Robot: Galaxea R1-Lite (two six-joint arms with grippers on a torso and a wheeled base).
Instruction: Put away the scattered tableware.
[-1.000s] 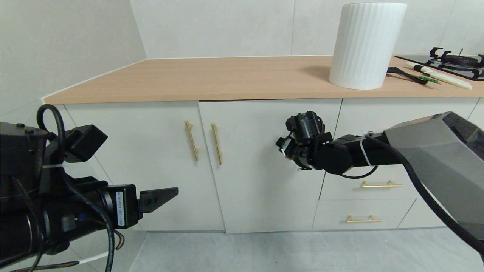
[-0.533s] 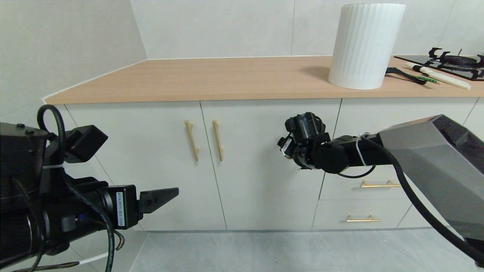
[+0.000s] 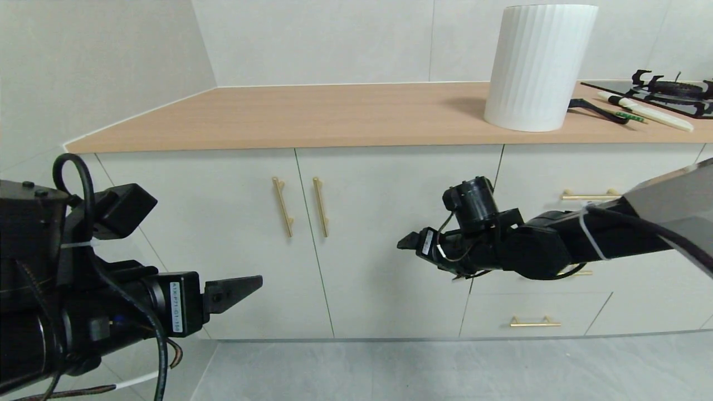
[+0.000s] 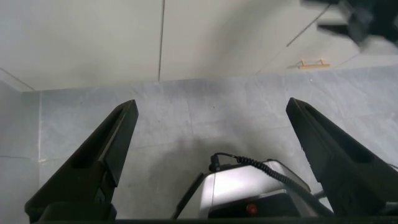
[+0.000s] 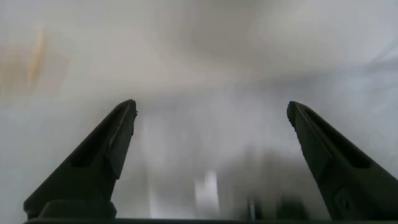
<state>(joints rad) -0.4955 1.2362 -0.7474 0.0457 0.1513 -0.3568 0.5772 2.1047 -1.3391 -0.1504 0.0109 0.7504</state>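
Room to pass over countertop left of white ribbed container. Utensils hemmed between container and stove grate. Cabinet doors shut below.

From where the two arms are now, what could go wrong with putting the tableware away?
1. The open right gripper appears to be close in front of the cabinet door; a forward move could strike it.
2. The utensils lie just past the tall white container; reaching for them might knock it over.
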